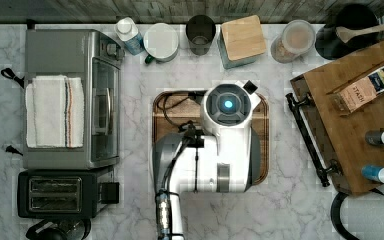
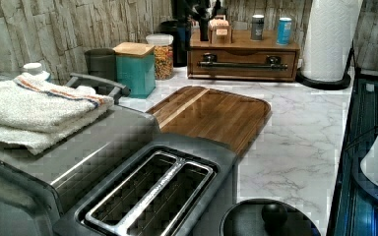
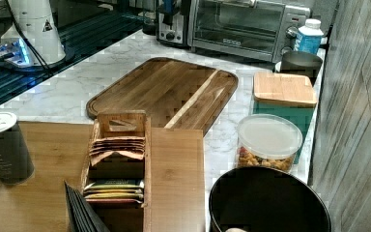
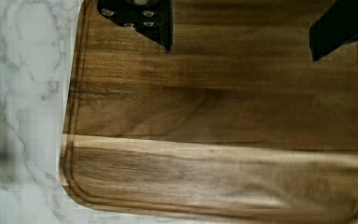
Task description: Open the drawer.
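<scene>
I am holding gripper point(image 4: 240, 42) spread wide over cutting board point(image 4: 214, 121) | drawer point(image 2: 242, 64) shut | risk: fingers missing thin handle point(image 2: 243, 64) (well apart).

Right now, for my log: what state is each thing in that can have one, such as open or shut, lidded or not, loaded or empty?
drawer: shut, front flush with its box.
end effector: open, holding nothing, above the cutting board.
toaster oven: glass door shut, folded towel on top.
toaster: slots empty.
teal canister: wooden lid on.
clear jar: lid on, contents inside.
tea-bag holder: holds packets.
</scene>
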`<action>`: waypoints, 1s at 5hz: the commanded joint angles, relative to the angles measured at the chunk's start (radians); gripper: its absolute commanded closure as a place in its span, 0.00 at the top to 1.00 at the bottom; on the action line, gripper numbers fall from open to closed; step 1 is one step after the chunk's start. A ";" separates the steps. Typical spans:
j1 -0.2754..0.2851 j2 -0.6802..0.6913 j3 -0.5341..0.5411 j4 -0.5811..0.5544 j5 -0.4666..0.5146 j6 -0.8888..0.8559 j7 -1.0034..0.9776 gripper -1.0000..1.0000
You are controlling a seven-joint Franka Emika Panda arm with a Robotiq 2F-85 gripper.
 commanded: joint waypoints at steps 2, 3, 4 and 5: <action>-0.130 -0.031 -0.189 -0.066 0.039 0.201 -0.498 1.00; -0.144 0.019 -0.215 -0.040 0.017 0.211 -0.583 1.00; -0.184 0.051 -0.215 -0.036 0.025 0.240 -0.691 1.00; -0.202 0.083 -0.241 -0.037 0.038 0.302 -0.814 1.00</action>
